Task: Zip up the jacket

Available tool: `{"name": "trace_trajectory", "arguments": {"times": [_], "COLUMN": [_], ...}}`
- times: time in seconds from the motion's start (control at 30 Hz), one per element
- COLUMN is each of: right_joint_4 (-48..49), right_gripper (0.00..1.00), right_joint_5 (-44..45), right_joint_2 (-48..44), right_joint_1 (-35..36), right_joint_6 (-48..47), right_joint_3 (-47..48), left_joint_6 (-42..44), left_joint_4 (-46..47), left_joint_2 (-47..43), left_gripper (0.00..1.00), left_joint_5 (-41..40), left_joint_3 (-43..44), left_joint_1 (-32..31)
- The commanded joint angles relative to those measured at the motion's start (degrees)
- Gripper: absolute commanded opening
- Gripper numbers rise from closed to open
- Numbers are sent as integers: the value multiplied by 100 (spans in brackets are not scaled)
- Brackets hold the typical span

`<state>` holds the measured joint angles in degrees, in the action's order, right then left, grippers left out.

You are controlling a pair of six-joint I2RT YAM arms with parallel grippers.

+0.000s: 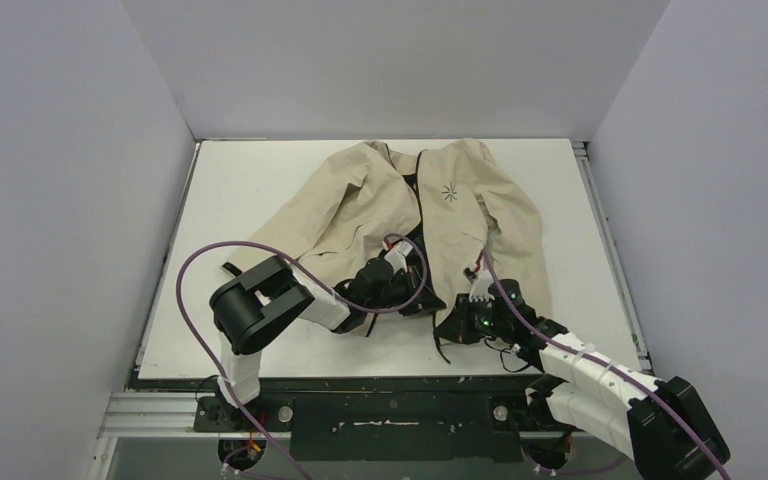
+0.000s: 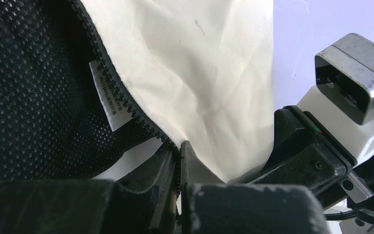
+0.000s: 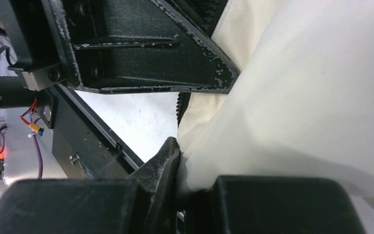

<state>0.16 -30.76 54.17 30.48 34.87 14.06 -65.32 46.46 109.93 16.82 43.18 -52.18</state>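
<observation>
The beige jacket [image 1: 360,200] lies face up on the white table, front open, its dark zipper [image 1: 421,205] running down the middle. My left gripper [image 1: 400,282] is shut on the bottom of the zipper edge. In the left wrist view the left gripper [image 2: 180,148] pinches the zipper teeth [image 2: 121,92] between dark mesh lining [image 2: 29,87] and beige cloth. My right gripper [image 1: 463,318] sits just to the right at the hem. In the right wrist view the right gripper [image 3: 179,148] is shut on the beige fabric [image 3: 297,97], which hides the tip of one finger.
A white care label [image 2: 104,97] is sewn beside the zipper teeth. The two wrists are close together: the right arm's camera block [image 2: 353,78] fills the left wrist view's right side. The table's near metal edge [image 3: 92,141] lies just below the hem. White walls enclose the table.
</observation>
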Motion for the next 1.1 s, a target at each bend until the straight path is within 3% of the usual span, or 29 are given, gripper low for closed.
{"name": "trace_trajectory", "arguments": {"times": [0.0,0.13,0.23,0.6,0.9,1.0,1.07], "right_joint_4": [626,1072,1222,1280,1311,1310,1311], "right_gripper": [0,0,0,0,0,0,0], "right_joint_5": [-679,-1045,-1054,-443,-441,-395,-372], "right_joint_2": [-169,-276,-371,-1011,-1183,-1188,-1185], "right_joint_1": [46,46,46,19,6,6,2], "right_joint_6": [-4,108,135,354,397,391,397], "right_joint_3": [134,71,32,14,-38,-20,-18], "left_joint_6": [149,247,357,386,397,390,357], "left_joint_4": [184,101,-92,-427,-378,-307,-245], "left_joint_2": [-316,-674,-999,-1609,-1624,-1596,-1583], "left_gripper": [16,43,50,50,50,44,31], "left_joint_5": [54,56,120,110,143,174,189], "left_joint_3": [188,124,176,-215,-333,-357,-396], "left_joint_1": [123,134,130,120,49,33,30]}}
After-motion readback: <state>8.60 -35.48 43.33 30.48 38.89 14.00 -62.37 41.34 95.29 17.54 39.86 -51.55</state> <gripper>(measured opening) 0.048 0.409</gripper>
